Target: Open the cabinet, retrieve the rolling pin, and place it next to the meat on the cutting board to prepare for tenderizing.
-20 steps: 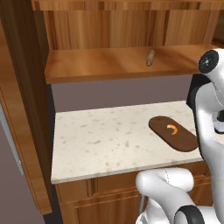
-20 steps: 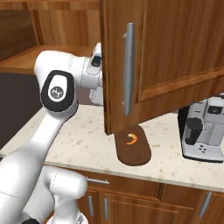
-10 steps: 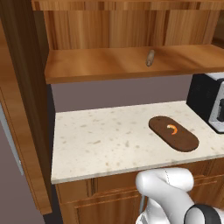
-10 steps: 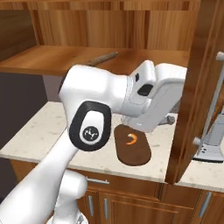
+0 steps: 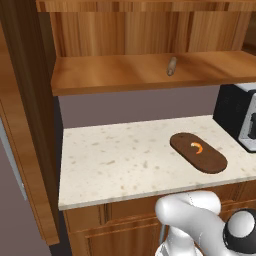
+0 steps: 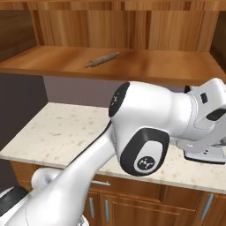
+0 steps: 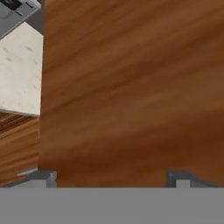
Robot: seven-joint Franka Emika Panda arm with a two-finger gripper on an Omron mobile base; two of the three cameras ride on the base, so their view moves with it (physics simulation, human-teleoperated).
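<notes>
Now, with the cabinet (image 5: 130, 80) open and your jaws spread wide and empty, approach the rolling pin (image 6: 102, 59) squarely across its middle.

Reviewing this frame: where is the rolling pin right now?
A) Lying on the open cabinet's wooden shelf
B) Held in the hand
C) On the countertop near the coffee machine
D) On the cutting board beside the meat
A: the rolling pin lies on the cabinet shelf, above the countertop, while the cutting board carries just the meat.
</notes>
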